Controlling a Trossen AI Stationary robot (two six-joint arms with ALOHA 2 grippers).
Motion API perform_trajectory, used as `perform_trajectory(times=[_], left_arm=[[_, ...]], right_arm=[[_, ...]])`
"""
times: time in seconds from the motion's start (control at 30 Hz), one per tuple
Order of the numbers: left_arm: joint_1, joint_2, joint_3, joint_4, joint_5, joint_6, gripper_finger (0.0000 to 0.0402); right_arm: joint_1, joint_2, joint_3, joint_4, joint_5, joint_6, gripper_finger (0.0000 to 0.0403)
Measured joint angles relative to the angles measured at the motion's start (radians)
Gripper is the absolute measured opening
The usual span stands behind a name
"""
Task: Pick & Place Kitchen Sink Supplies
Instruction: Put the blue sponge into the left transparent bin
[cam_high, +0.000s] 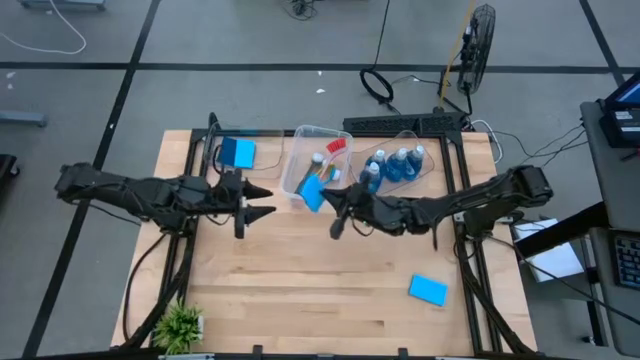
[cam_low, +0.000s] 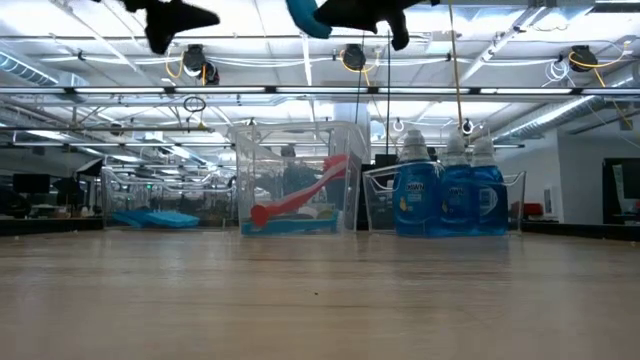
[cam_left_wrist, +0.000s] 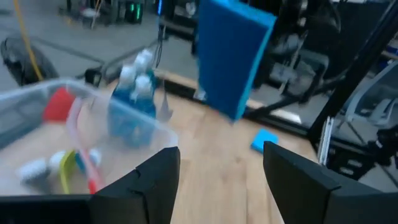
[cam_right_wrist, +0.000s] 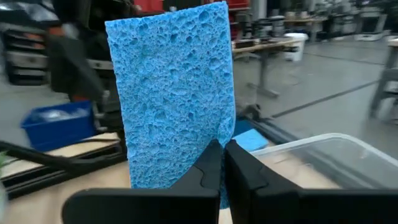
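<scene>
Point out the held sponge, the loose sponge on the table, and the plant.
held sponge (cam_right_wrist: 171, 93): right wrist view, middle of its face.
loose sponge (cam_high: 428, 290): high view, centre of its top.
plant (cam_high: 181, 325): high view, middle of leaves.

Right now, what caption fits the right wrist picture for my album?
Right tool pinching a blue sponge upright, above a clear bin.

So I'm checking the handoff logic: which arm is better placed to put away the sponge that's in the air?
The right. Its gripper is already shut on the blue sponge, up beside the brush bin. The left gripper hangs open, holding nothing.
</scene>
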Motion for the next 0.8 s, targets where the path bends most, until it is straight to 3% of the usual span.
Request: perform_trajectory(times=[0.23,0.37,0.63,0.8], left_arm=[[0.000,0.125,0.000,0.200,-0.015,0.067,0.0230],[0.000,0.186,0.000,0.291,-0.023,0.067,0.0230],[-0.003,0.262,0.000,0.375,-0.024,0.042,0.0230],[-0.003,0.288,0.000,0.384,-0.094,0.043,0.0230]], right_arm=[[-0.001,0.083,0.079,-0.026,0.121,-0.043,0.0000],[0.000,0.114,0.086,0.007,0.139,-0.044,0.0000],[0.000,0.135,0.086,0.021,0.188,-0.062,0.0000],[0.000,0.135,0.087,0.034,0.188,-0.062,0.0000]])
